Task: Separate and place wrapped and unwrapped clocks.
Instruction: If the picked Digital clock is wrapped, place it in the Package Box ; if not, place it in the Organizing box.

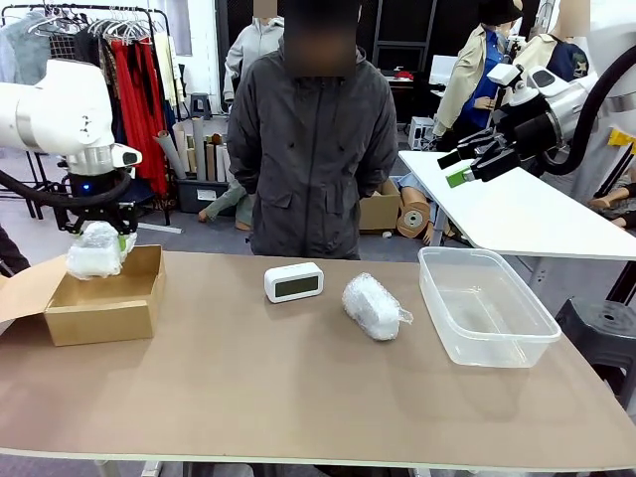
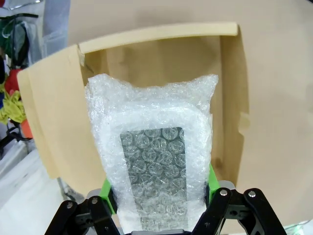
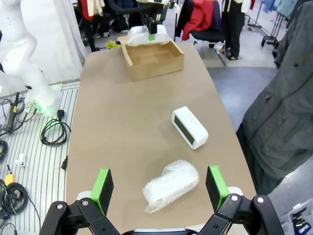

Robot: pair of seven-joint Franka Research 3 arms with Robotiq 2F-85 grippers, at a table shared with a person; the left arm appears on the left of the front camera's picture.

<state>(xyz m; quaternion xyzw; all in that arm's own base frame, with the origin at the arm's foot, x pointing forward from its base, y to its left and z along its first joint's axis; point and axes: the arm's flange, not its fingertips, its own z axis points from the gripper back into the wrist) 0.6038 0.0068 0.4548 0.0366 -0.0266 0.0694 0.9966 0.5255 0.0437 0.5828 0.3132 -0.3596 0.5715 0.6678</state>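
Near the table [image 1: 298, 397] edge, wrapped clock [image 1: 94, 250] hangs over box [image 1: 104, 318].

No legible text, seemingly, even on the clock [image 1: 293, 282].

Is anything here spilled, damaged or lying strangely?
Nothing stands out. The bare clock stands upright, the wrapped clock beside it lies intact, and the left gripper holds a second wrapped clock over the cardboard box.

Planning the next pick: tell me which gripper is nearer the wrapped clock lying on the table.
Right. The right gripper hangs open, raised near the loose wrapped clock; the left gripper holds another wrapped clock over the cardboard box, farther off.
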